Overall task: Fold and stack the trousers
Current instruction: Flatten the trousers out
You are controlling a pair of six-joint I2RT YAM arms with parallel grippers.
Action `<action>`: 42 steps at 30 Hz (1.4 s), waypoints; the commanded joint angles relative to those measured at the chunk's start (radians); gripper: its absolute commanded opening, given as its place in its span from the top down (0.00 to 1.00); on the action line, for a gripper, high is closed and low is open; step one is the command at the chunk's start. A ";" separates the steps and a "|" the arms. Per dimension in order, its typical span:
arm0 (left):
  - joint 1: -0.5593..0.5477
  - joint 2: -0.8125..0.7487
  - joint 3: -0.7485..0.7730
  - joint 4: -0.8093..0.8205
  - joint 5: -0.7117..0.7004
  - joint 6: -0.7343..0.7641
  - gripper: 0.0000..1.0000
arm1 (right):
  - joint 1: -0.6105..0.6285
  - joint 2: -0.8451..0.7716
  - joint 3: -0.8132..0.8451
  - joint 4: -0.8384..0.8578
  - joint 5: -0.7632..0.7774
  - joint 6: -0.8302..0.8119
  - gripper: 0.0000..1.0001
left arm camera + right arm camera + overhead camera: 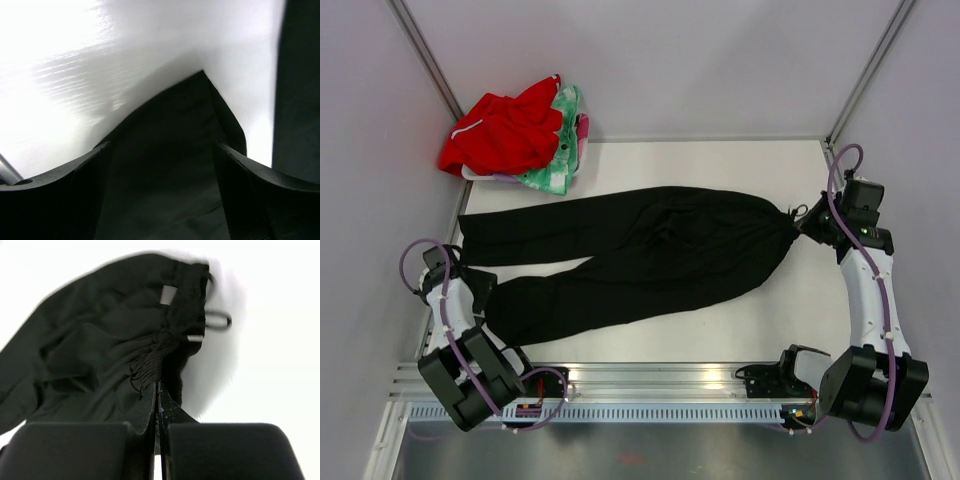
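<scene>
The black trousers (650,250) lie spread across the table, waist at the right and both legs pointing left. My right gripper (802,222) is shut on the gathered waistband, which bunches to a point there; the right wrist view shows the jaws (158,387) pinched on the elastic band of the trousers (100,340), with a drawstring end (220,320) hanging loose. My left gripper (478,288) is at the end of the near leg. In the left wrist view it (162,146) is open, its fingers wide apart, with the leg fabric (190,105) lying between them.
A red garment with white trim (505,130) lies on a green-and-pink patterned cloth (565,140) at the back left corner. Grey walls close the table at the back and both sides. A metal rail (650,375) runs along the front edge between the arm bases.
</scene>
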 commanded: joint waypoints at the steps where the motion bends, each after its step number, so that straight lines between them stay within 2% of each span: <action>1: 0.006 0.068 -0.026 0.112 0.033 -0.054 0.16 | 0.002 -0.028 0.058 -0.113 0.041 -0.042 1.00; 4: 0.006 0.123 -0.055 0.162 0.038 -0.057 0.23 | 0.000 -0.048 0.034 -0.084 0.047 -0.023 1.00; 6: 0.006 0.160 -0.061 0.186 0.041 -0.048 0.39 | 0.000 -0.061 0.026 -0.085 0.074 -0.022 1.00; 7: 0.006 0.181 -0.060 0.198 0.043 -0.035 0.73 | 0.000 -0.080 0.028 -0.094 0.100 -0.022 1.00; 8: 0.006 0.182 -0.060 0.200 0.043 -0.031 0.74 | 0.000 -0.080 0.028 -0.095 0.108 -0.022 1.00; 10: 0.008 0.186 -0.044 0.197 0.041 -0.025 0.97 | 0.000 -0.089 0.034 -0.111 0.125 -0.013 1.00; 13: 0.006 0.140 0.021 0.111 -0.018 -0.025 0.98 | 0.000 -0.094 0.037 -0.136 0.147 -0.023 1.00; 16: 0.006 0.028 0.147 -0.030 -0.159 -0.005 0.98 | -0.001 -0.095 0.046 -0.167 0.185 -0.028 1.00; 18: 0.005 -0.022 0.266 -0.125 -0.300 0.014 0.98 | -0.003 -0.097 0.049 -0.186 0.208 -0.031 1.00; 21: 0.005 -0.035 0.365 -0.241 -0.420 -0.047 0.98 | -0.007 -0.094 0.043 -0.217 0.238 -0.026 1.00; 27: 0.047 -0.026 0.313 -0.231 -0.456 -0.155 0.98 | -0.021 -0.112 -0.030 -0.279 0.289 -0.029 1.00; 30: 0.049 -0.010 0.285 -0.220 -0.451 -0.195 0.87 | -0.021 -0.129 -0.104 -0.237 0.273 -0.028 1.00; 31: 0.049 -0.015 0.275 -0.217 -0.418 -0.205 0.79 | -0.023 -0.129 -0.118 -0.231 0.266 -0.023 1.00; 33: 0.049 -0.050 0.230 -0.202 -0.382 -0.198 0.49 | -0.021 -0.129 -0.135 -0.219 0.225 -0.017 1.00; 34: 0.049 -0.068 0.218 -0.194 -0.359 -0.186 0.22 | -0.023 -0.129 -0.135 -0.219 0.205 -0.013 1.00; 36: 0.049 -0.117 0.207 -0.183 -0.347 -0.135 0.03 | -0.021 -0.131 -0.146 -0.208 0.162 -0.003 1.00; 38: 0.049 -0.133 0.233 -0.173 -0.333 -0.066 0.00 | -0.021 -0.128 -0.163 -0.196 0.130 0.000 1.00; 40: 0.049 -0.144 0.267 -0.165 -0.283 0.006 0.00 | -0.021 -0.123 -0.164 -0.190 0.101 -0.005 0.89; 41: 0.048 -0.148 0.270 -0.110 -0.242 0.046 0.00 | -0.021 -0.117 -0.166 -0.177 0.102 -0.005 0.85; 42: 0.046 -0.151 0.276 -0.090 -0.191 0.069 0.00 | -0.021 -0.112 -0.163 -0.176 0.111 -0.006 0.84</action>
